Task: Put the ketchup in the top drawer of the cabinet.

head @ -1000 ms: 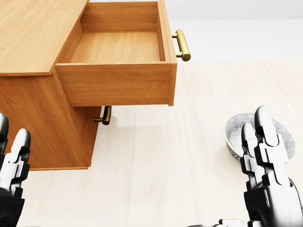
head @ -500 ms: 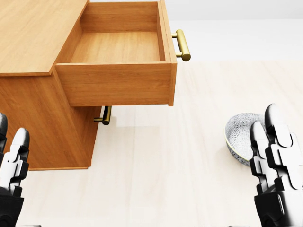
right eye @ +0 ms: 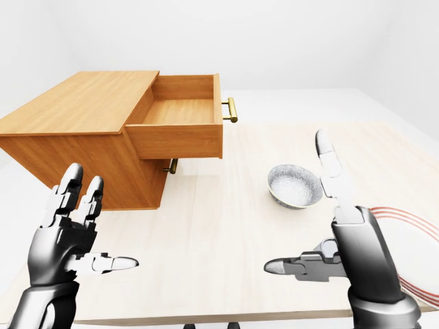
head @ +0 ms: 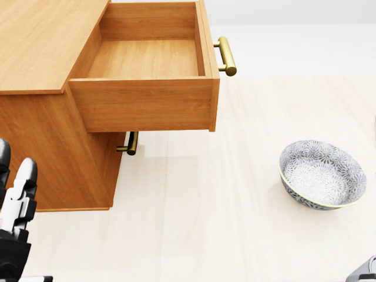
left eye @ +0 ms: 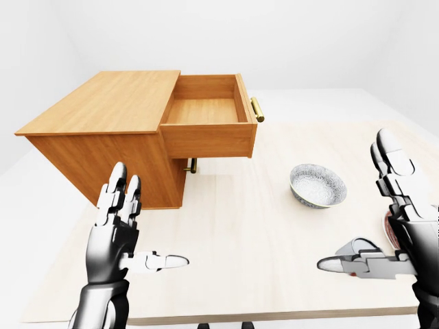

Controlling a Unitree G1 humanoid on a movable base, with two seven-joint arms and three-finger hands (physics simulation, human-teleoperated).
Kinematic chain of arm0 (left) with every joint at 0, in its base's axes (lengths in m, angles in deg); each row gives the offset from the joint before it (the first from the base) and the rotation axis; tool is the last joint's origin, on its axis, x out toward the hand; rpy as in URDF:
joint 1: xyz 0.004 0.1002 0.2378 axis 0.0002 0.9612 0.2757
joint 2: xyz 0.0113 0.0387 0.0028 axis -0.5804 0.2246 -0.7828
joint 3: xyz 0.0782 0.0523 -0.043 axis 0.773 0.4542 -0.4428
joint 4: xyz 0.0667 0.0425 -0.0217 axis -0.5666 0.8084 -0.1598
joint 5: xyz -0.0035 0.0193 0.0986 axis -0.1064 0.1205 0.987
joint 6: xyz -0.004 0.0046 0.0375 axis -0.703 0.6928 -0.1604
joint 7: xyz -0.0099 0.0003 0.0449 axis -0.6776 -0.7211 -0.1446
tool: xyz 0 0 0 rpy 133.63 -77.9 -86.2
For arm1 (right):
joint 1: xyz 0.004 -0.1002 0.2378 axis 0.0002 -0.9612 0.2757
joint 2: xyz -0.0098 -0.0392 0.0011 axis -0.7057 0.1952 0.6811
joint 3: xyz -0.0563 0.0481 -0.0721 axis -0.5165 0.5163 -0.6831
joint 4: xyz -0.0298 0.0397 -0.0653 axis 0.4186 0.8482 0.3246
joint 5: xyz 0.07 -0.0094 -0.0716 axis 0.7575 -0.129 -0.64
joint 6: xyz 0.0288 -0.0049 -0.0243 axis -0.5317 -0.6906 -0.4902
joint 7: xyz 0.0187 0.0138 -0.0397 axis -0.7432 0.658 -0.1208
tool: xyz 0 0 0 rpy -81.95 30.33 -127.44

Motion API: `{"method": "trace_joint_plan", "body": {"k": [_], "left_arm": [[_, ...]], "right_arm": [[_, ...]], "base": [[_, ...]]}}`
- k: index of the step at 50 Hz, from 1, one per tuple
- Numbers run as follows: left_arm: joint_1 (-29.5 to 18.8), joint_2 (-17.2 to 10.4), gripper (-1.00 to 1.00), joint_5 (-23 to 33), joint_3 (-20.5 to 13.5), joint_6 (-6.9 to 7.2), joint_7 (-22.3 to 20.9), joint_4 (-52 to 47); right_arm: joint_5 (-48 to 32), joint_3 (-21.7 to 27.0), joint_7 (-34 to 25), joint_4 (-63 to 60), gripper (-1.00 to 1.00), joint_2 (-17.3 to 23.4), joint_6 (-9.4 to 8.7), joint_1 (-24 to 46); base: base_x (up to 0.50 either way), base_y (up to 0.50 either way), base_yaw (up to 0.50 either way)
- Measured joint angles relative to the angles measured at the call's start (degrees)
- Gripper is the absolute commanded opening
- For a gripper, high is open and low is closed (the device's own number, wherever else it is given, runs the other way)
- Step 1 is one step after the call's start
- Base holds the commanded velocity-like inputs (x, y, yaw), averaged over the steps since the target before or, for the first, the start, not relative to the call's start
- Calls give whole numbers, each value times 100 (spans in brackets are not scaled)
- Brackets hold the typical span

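The cabinet (left eye: pixel 110 137) stands at the left of the pale worktop (left eye: pixel 240 233) with its top drawer (left eye: pixel 208 113) pulled out and bare inside, brass handle (left eye: pixel 256 109) facing right. A patterned bowl (head: pixel 320 174) sits well apart to its right. Both hands are released, fingers spread and holding nothing — left robot hand (left eye: pixel 116 229), right robot hand (right eye: pixel 343 240) — and no ketchup shows in any view.

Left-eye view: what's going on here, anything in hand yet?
Nothing held. Both hands are open and empty over the table: left hand at lower left, right hand at lower right. The cabinet's top drawer is pulled out and empty. A patterned bowl sits right of it, and a red-ringed plate lies partly behind the right hand. No ketchup is visible.
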Motion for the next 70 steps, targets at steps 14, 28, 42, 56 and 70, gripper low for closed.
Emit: {"method": "trace_joint_plan", "body": {"k": [14,28,42,56,70], "left_arm": [[-36,-11,100,-3,-9,28,23,18],[-52,-13,100,1,-16,12,32,55],[-55,-17,100,12,-2,14,43,64],[-51,-15,100,24,13,17,50,62],[-61,-21,100,38,28,-1,61,96]], "right_arm": [[-523,976,-1126,0,100,252,0,324],[-524,1781,-1126,310,100,635,0,387],[-611,2115,-1126,1330,100,892,0,336],[-694,2071,-1126,2507,100,1165,0,369],[-671,1939,-1068,3325,100,1363,0,389]], "base": [[0,0,0],[0,0,0],[0,0,0],[0,0,0],[0,0,0]]}}
